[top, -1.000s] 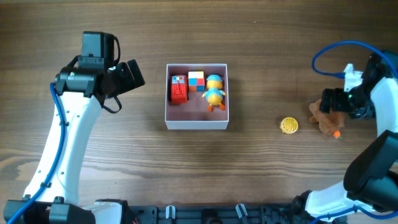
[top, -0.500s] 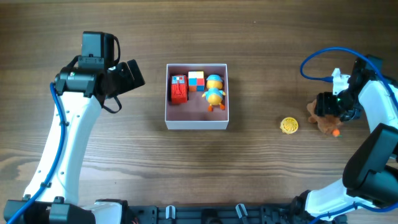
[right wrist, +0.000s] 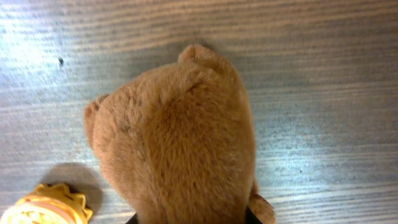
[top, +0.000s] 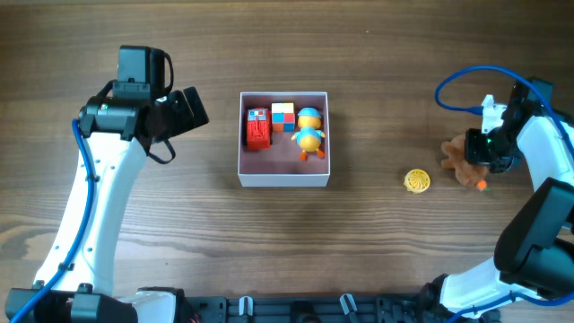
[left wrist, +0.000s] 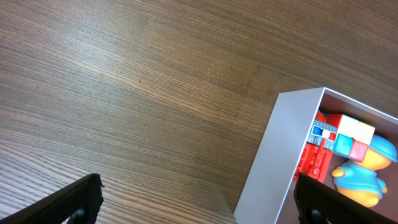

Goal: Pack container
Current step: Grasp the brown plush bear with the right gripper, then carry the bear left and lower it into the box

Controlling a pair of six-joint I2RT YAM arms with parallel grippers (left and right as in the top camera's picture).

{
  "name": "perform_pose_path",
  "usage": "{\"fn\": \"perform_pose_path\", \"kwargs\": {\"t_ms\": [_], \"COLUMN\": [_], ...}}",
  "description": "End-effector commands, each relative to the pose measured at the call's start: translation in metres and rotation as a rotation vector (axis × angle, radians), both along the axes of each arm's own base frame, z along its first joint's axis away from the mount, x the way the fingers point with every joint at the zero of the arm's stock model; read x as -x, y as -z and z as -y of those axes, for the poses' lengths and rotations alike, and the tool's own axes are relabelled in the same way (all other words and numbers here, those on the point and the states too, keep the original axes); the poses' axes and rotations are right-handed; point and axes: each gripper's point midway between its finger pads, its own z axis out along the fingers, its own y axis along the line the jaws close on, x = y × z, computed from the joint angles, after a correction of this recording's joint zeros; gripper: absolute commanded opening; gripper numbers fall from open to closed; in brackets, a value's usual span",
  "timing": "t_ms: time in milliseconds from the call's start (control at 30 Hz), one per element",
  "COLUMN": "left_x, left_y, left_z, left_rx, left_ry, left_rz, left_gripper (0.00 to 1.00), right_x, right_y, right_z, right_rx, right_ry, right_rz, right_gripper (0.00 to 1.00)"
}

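Pickup step underway: right gripper [top: 482, 154] sitting over teddy bear [right wrist: 180, 143], jaws closed on it. Left gripper [left wrist: 199, 202] hanging wide open, holding nothing. Next move probably carrying bear into container [top: 284, 178].

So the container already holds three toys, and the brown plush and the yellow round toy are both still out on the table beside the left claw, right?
Wrong arm. The overhead view shows the brown plush and yellow round toy by the right claw; the container does hold three toys.
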Motion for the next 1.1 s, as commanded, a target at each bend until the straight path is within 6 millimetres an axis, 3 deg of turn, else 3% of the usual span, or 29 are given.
{"fn": "perform_pose_path", "kwargs": {"t_ms": [0, 100, 167, 233, 333, 433, 500, 533, 667, 700, 867, 1067], "left_x": [-0.002, -0.006, -0.008, -0.006, -0.004, -0.001, 0.002, 0.002, 0.002, 0.002, 0.002, 0.002], "left_y": [0.0, -0.002, -0.003, -0.003, -0.003, -0.002, -0.002, -0.002, -0.002, -0.002, -0.002, -0.002], "left_z": [-0.002, -0.005, -0.019, -0.037, -0.058, -0.074, -0.084, -0.085, -0.085, -0.085, -0.085, -0.085], "left_rx": [0.002, 0.003, 0.004, 0.007, 0.051, 0.096, 0.096, 0.096, 0.096, 0.096, 0.096, 0.096], "left_ry": [-0.014, -0.023, -0.062, -0.121, -0.183, -0.234, -0.263, -0.266, -0.267, -0.267, -0.267, -0.267], "left_rz": [-0.001, 0.021, 0.027, 0.024, 0.025, 0.023, 0.023, 0.023, 0.023, 0.023, 0.023, 0.023], "left_gripper": [1.0, 1.0, 1.0, 1.0, 1.0, 1.0, 1.0, 1.0, 1.0, 1.0, 1.0, 1.0], "right_x": [-0.011, -0.036, -0.055, -0.067, -0.07, -0.054, -0.031, -0.023, -0.002, 0.002, 0.0, 0.001], "right_y": [-0.006, -0.047, -0.096, -0.143, -0.198, -0.218, -0.205, -0.196, -0.153, -0.134, -0.069, -0.045], "right_z": [-0.008, -0.022, -0.052, -0.094, -0.168, -0.257, -0.321, -0.341, -0.391, -0.402, -0.412, -0.411], "right_rx": [-0.027, 0.007, 0.031, 0.043, 0.074, 0.014, -0.031, -0.036, -0.029, -0.03, -0.012, -0.003], "right_ry": [0.033, -0.017, -0.111, -0.236, -0.44, -0.661, -0.843, -0.914, -1.119, -1.148, -1.17, -1.174], "right_rz": [0.05, 0.172, 0.288, 0.396, 0.533, 0.597, 0.569, 0.547, 0.44, 0.395, 0.234, 0.173], "right_gripper": [0.04, 0.04, 0.05, 0.05, 0.04, 0.04, 0.04, 0.04, 0.04, 0.04, 0.04, 0.04]}}
